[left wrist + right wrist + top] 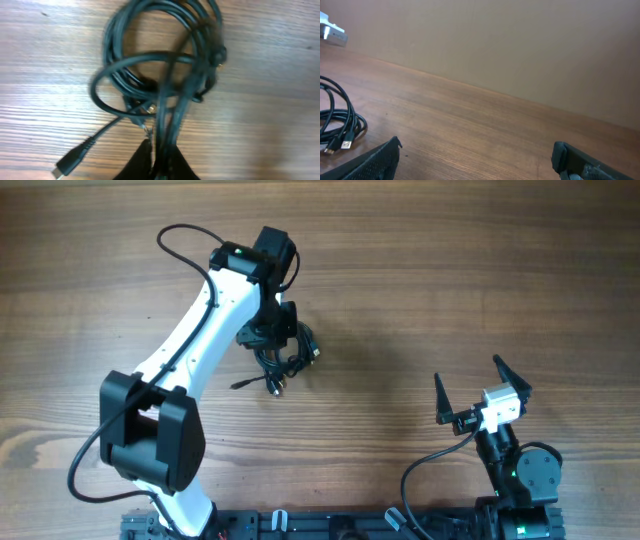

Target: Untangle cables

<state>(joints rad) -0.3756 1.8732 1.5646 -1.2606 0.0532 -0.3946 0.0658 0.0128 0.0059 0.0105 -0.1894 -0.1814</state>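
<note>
My cables (197, 75) are black. The table (450, 270) is warm brown, streaked with darker wood grain. My left arm (195, 330) is white with black joints. My right gripper (467, 370) is white with black fingers (440, 398).

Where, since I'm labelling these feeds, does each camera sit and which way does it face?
Overhead: above the table, looking straight down; both arms, left hand and right hand show.
Left wrist: close above the cables, looking down; its dark fingertips pinch strands.
Right wrist: low, looking across the table toward a wall; its open fingers frame the bottom.
Shared: all three show the cables.
</note>
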